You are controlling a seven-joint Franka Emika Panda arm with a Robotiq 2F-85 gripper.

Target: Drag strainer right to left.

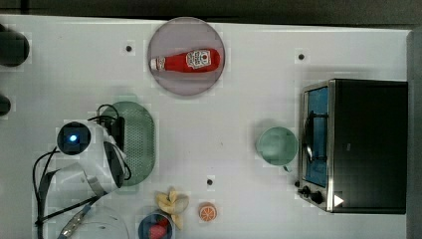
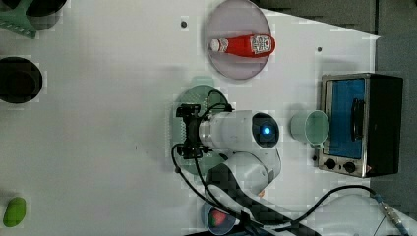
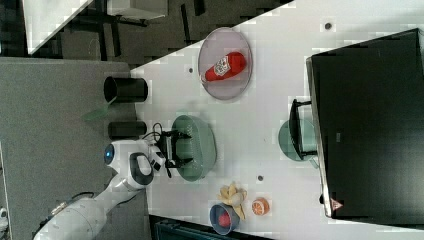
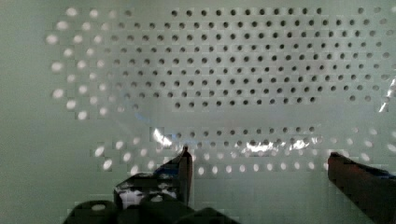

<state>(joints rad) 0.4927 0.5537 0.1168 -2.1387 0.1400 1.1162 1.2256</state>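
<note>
Top view: the pale green oval plastic strainer (image 1: 140, 142) lies on the white table (image 1: 224, 129), at the top view's left.

Left view: the black gripper (image 2: 189, 132) hangs over the strainer.

Wrist view: its fingers (image 4: 184, 170) are spread wide apart inside, holding nothing.

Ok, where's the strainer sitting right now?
The strainer lies on the top view's left, under the open gripper, below the ketchup plate and far left of the mint cup.

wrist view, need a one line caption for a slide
Open gripper reaching down into the perforated left side of the mint-green strainer.
</note>
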